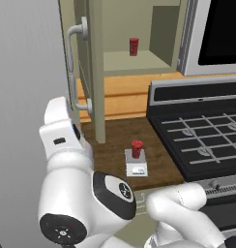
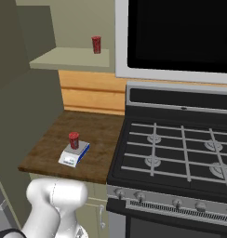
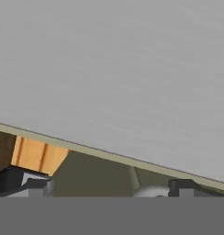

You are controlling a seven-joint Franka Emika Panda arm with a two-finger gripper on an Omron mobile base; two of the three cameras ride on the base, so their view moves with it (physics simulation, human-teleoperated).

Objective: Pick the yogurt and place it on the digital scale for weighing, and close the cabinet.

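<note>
The yogurt (image 1: 137, 148) (image 2: 74, 139), a small red cup, stands upright on the white digital scale (image 1: 136, 167) (image 2: 72, 156) on the dark wooden counter. The tall olive cabinet has its door (image 1: 96, 72) (image 2: 22, 121) swung open, seen edge-on in the left base view, with the pale curved handle (image 1: 73, 68) on its left face. My hand sits left of the door by the handle's lower end. In the hand view my gripper (image 3: 102, 187) is open, fingertips (image 3: 23, 182) wide apart and nothing between them, facing a grey wall above the door's olive face (image 3: 93, 174).
A twin red cup (image 1: 134, 46) (image 2: 96, 44) stands on the open cabinet's shelf. The black stove (image 1: 202, 135) (image 2: 180, 148) borders the counter on the right, with a microwave (image 2: 180, 37) above. A grey wall (image 1: 23, 72) closes the left side.
</note>
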